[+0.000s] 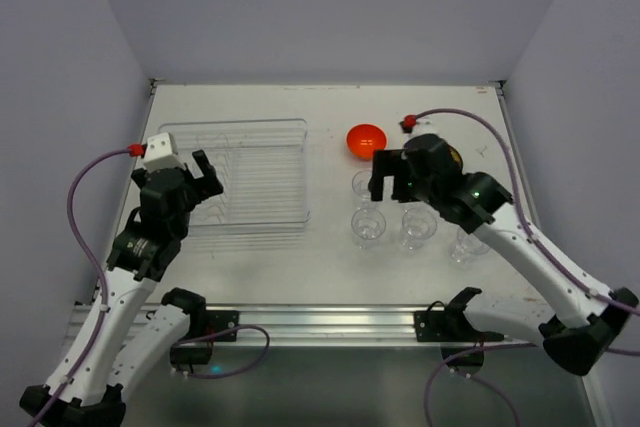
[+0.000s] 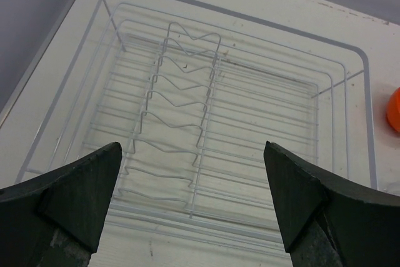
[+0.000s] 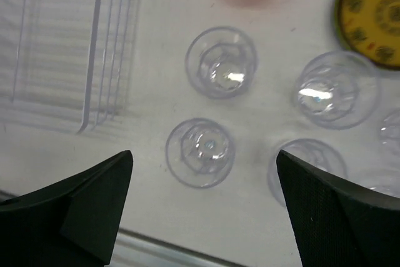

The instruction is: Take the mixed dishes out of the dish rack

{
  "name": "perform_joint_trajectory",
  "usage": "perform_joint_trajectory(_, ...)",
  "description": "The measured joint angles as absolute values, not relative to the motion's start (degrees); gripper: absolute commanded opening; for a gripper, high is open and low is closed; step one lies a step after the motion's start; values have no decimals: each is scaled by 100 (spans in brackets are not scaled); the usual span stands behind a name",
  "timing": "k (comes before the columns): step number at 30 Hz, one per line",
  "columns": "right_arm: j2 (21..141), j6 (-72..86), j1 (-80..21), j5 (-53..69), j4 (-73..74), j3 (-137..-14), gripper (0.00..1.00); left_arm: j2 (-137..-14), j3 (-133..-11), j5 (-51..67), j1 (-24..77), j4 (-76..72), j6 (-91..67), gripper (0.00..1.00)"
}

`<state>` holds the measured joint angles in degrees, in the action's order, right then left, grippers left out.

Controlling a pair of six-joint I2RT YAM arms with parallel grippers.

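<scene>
The clear dish rack (image 1: 232, 125) lies at the table's left with nothing showing in it; the left wrist view shows only its bare wire dividers and rim (image 2: 250, 20). My left gripper (image 1: 205, 172) hangs open over the rack's near left part (image 2: 192, 173). My right gripper (image 1: 388, 175) is open above several clear glasses standing upright on the table. One glass (image 3: 200, 152) lies below the gap between its fingers, untouched (image 3: 203, 182). Other glasses (image 3: 221, 62) (image 3: 329, 89) stand beyond. The orange bowl (image 1: 366, 140) sits on the table right of the rack. A yellow patterned plate (image 3: 374, 10) lies at the far right.
The glasses form a cluster right of the rack (image 1: 368, 227) (image 1: 416, 227) (image 1: 468, 245). The rack's right wall (image 3: 94, 48) lies close to the left of the glasses. A metal rail (image 1: 320, 319) runs along the near table edge. Grey walls enclose the table.
</scene>
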<state>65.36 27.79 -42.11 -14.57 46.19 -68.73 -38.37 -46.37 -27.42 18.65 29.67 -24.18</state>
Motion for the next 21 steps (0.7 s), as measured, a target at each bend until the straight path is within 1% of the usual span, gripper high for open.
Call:
perform_joint_trajectory(2,5957,2650,-3463,-1586,4394,-6722,99,-3907,-4639,-2648,1787,2954,-2418,100)
perform_joint_trajectory(4,5457,2506,-3020,-2097,4313,-6646,99,-3975,-4648,-2593,1678,2956,-2418,100)
perform_joint_trajectory(7,4718,2261,-2989,-2672,4265,-6578,99,-3935,-4652,-2523,1474,2958,-2416,100)
perform_joint_trajectory(12,3395,1951,-3000,-3247,4292,-6217,99,-3564,-4681,-2440,1448,2965,-2316,100)
perform_joint_trajectory(17,2307,1831,-3000,-3240,4482,-5988,99,-3238,-4781,-2311,1437,2985,-2290,100)
perform_joint_trajectory(21,1793,1811,-3000,-3264,4718,-6003,99,-2965,-4856,-2292,1437,3168,-2237,100)
